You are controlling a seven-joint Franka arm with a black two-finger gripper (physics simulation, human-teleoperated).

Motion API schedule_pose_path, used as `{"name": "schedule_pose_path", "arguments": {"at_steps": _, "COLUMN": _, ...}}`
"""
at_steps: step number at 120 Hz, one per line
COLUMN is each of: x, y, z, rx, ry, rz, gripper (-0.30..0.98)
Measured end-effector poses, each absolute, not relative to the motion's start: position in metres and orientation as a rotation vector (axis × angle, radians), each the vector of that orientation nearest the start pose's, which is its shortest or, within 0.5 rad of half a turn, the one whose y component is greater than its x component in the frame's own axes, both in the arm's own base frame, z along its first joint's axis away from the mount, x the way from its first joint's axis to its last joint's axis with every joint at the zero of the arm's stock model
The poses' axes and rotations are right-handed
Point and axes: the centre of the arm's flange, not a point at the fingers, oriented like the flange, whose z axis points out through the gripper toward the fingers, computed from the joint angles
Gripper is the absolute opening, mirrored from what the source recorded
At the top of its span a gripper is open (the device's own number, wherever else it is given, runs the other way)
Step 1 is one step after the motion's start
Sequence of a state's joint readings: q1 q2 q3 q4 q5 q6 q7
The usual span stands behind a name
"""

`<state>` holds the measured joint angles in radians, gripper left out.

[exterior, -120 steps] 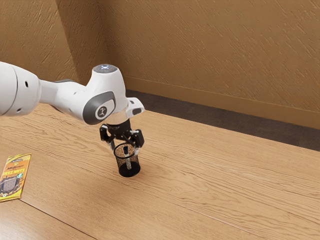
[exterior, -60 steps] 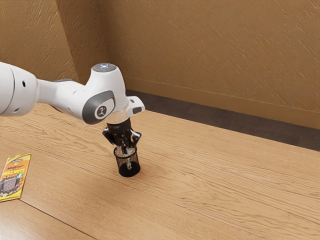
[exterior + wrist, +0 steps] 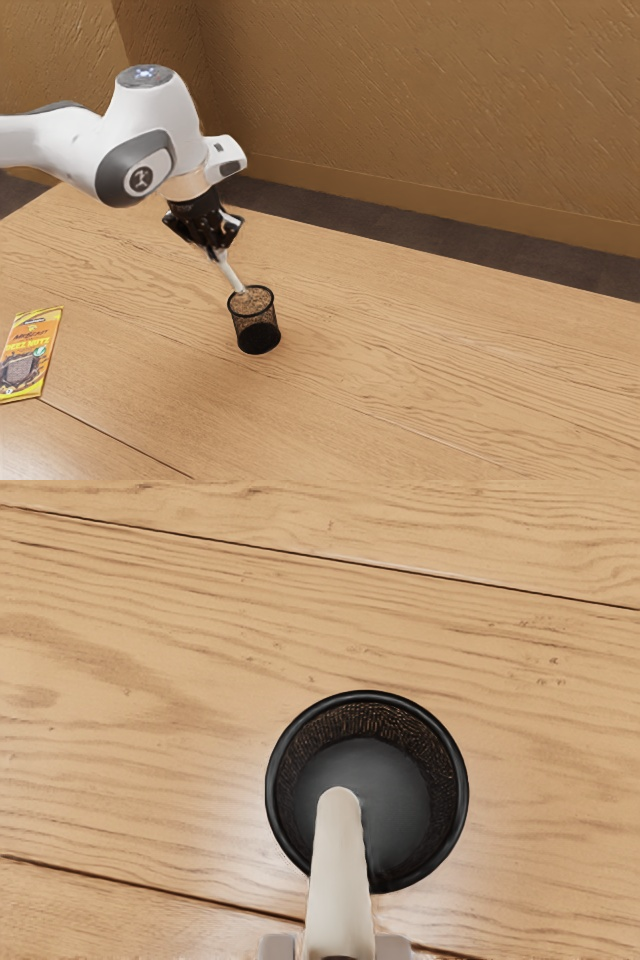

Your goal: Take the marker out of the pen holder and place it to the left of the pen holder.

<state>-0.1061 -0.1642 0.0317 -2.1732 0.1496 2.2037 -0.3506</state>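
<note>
Exterior view: The white robot arm (image 3: 150, 130) is extended from the upper left of the frame, and the black two-finger hand (image 3: 217, 254) is positioned left of centre, pointed downward. The white marker (image 3: 231, 275) is gripped at its upper end between the fingertips and is held tilted, its lower end directed toward the lower right. That lower end is seen at the rim of the black mesh pen holder (image 3: 256, 325), which is stood upright on the wooden table (image 3: 420, 370) below the hand. A yellow-and-orange snack packet (image 3: 28, 355) is laid flat at the left edge of the frame.

Wrist view: The marker is flanked on both sides by the fingertips (image 3: 278, 947). Its far end is seen over the round opening of the pen holder; whether the rim has been cleared cannot be determined.
</note>
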Motion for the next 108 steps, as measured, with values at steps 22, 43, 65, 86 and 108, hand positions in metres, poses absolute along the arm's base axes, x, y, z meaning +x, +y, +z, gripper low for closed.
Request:
{"name": "schedule_pose_path", "arguments": {"at_steps": 22, "x": 0.510, "y": 0.042, "z": 0.495, "rx": -2.926, "ry": -0.472, "rz": -0.305, "gripper": -0.10}}
{"name": "schedule_pose_path", "arguments": {"at_steps": 43, "x": 0.545, "y": 0.073, "z": 0.432, "rx": -2.901, "ry": -0.424, "rz": -0.334, "gripper": -0.10}}
{"name": "schedule_pose_path", "arguments": {"at_steps": 65, "x": 0.580, "y": 0.119, "z": 0.368, "rx": -2.886, "ry": -0.324, "rz": -0.623, "gripper": -0.10}}
{"name": "schedule_pose_path", "arguments": {"at_steps": 86, "x": 0.590, "y": 0.134, "z": 0.351, "rx": -2.845, "ry": -0.204, "rz": -0.853, "gripper": -0.10}}
{"name": "schedule_pose_path", "arguments": {"at_steps": 108, "x": 0.592, "y": 0.147, "z": 0.314, "rx": -2.835, "ry": -0.121, "rz": -0.880, "gripper": -0.10}}
